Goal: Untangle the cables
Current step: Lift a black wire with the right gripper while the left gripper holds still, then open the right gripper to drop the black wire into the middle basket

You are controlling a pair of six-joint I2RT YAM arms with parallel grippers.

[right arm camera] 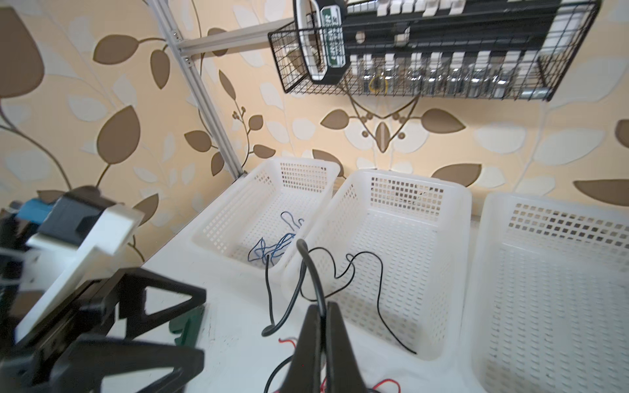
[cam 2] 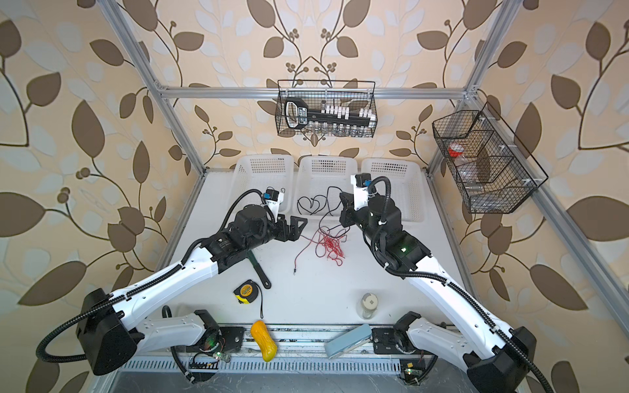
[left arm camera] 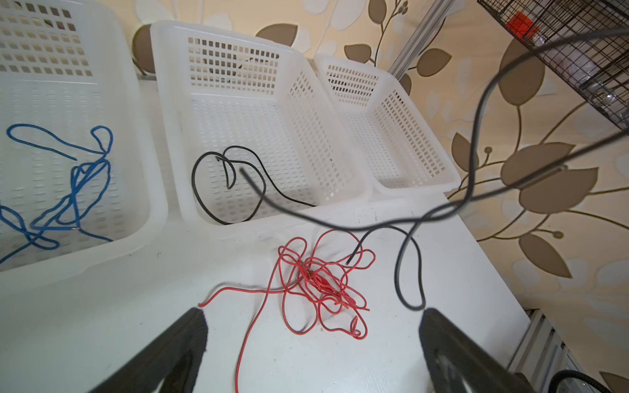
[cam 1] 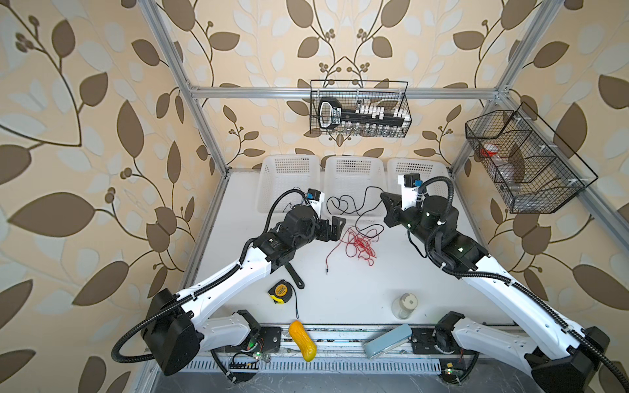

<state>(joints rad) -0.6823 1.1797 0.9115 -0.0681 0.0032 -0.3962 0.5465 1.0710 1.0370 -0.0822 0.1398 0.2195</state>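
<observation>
Right end effector (right arm camera: 321, 308) sits closest to its wrist camera: fingers pressed together, pinching the black cable (right arm camera: 311, 265) and holding it up off the bench (cam 1: 357, 292). Left end effector (left arm camera: 311, 316) is spread wide with nothing between the fingers, hovering just short of the red cable (left arm camera: 320, 282).

Progress, as judged:
- Blue cable (left arm camera: 75, 190): lies alone in the left basket (left arm camera: 158, 217). Done.
- Black cable: far part looped in the middle basket (left arm camera: 163, 119). The rest runs over the front rim to the pinch, with a slack loop hanging to the bench beside the red heap. One loose black end lies at the heap's edge. Cannot tell whether this is one black wire or two. Roughly half freed.
- Red cable: knotted heap on the bench in front of the middle basket, one end trailing toward the left arm. Not yet sorted; the right basket (left arm camera: 415, 190) holds nothing.

Writing:
- Yellow tape measure (cam 1: 281, 291): round face label, too small to read.
- Handle label (right arm camera: 333, 34) in the wall-hung basket: pale lettering on a dark patch, blurred, not legible.
</observation>
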